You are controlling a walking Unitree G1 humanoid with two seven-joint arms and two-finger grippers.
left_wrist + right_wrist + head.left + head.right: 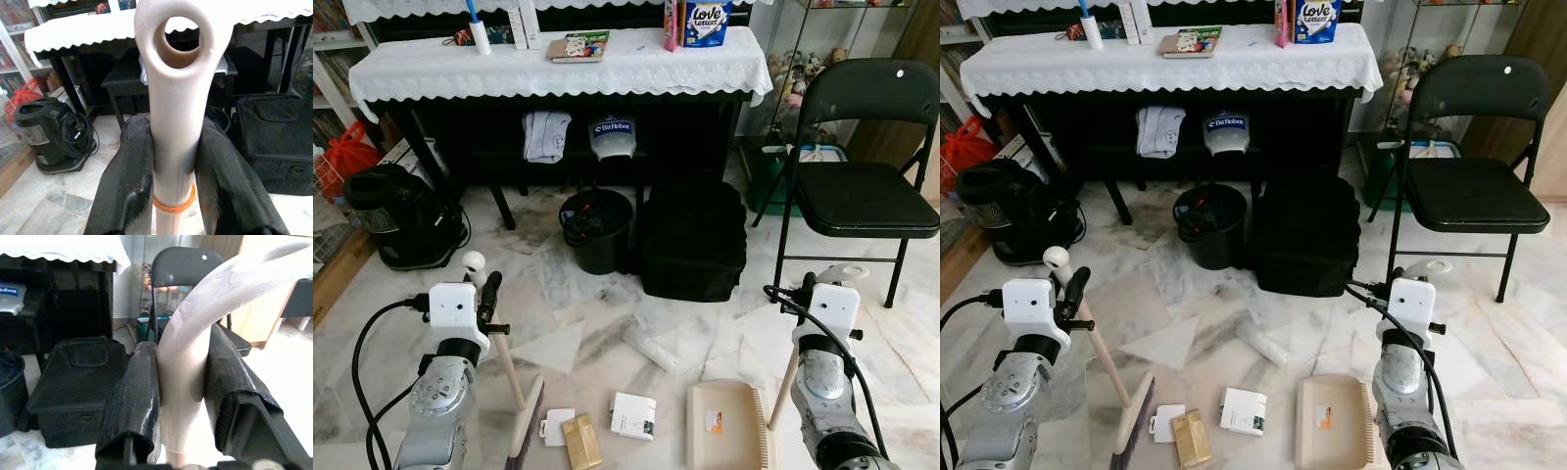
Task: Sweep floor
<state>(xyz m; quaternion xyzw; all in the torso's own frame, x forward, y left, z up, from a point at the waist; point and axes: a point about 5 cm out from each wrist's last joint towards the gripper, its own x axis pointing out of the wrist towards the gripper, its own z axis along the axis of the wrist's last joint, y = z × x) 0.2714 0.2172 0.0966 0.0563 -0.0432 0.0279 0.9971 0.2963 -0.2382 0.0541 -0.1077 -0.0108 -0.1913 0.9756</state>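
My left gripper (489,290) is shut on the pale handle of a broom (505,364), just below its ring end (176,34). The broom's head (527,427) rests on the marble floor at lower left. My right gripper (808,285) is shut on the curved pale handle (195,333) of a beige dustpan (729,427), which lies flat on the floor. Between broom and dustpan lie a white tag (556,425), a brown packet (581,442) and a small white box (633,415). A clear plastic wrapper (651,349) lies farther out.
Ahead stand a black bin (597,231) and a black bag (693,241) in front of a table with a white lace cloth (558,69). A black folding chair (862,196) is at right, a black appliance (401,215) with its cord at left.
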